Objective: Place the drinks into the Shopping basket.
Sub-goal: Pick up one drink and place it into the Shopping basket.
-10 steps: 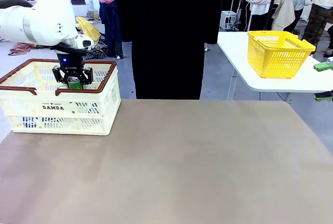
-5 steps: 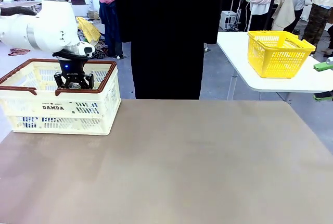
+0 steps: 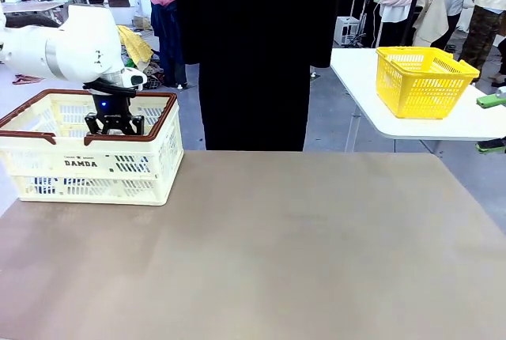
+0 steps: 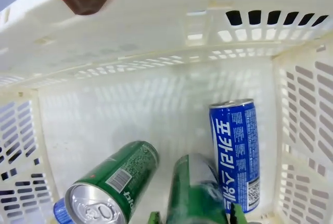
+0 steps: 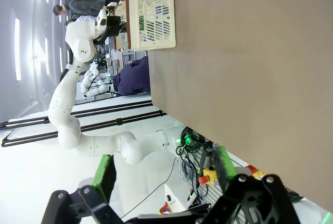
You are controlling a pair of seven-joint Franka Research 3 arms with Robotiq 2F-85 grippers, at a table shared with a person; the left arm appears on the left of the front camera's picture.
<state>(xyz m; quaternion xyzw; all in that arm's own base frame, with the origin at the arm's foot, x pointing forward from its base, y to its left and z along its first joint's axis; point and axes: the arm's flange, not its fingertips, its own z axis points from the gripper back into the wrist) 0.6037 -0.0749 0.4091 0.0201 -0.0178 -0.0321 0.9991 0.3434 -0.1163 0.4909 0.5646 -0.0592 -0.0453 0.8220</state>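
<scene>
The left claw point(image 3: 115, 124) hangs inside the cream shopping basket point(image 3: 150, 168), its black fingers dipping below the brown rim. In the left wrist view its two green pads point(image 4: 154, 218) stand on either side of a green can point(image 4: 195, 193) at the bottom edge; the jaws are about a can's width apart, but whether they grip the can or have let it go cannot be told. The left arm point(image 3: 71, 43) comes in from the left over the basket's far rim, its wrist bent down so that the claw points straight into the basket.

On the basket floor lie more drinks. A second green can point(image 4: 112, 190) lies to the left of the first, silver top toward the camera. A blue can point(image 4: 237, 159) with white lettering lies just beside the first green one on its right, close to the slotted side wall. A bit of another blue can point(image 4: 59, 211) peeks out at the lower left.

The basket stands at the far left of the brown table point(image 3: 277, 253). A person in black point(image 3: 257, 47) stands at the far side.

The right claw point(image 5: 164, 174) is wide open and holds nothing; it is off the table's edge, its green pads well apart.
</scene>
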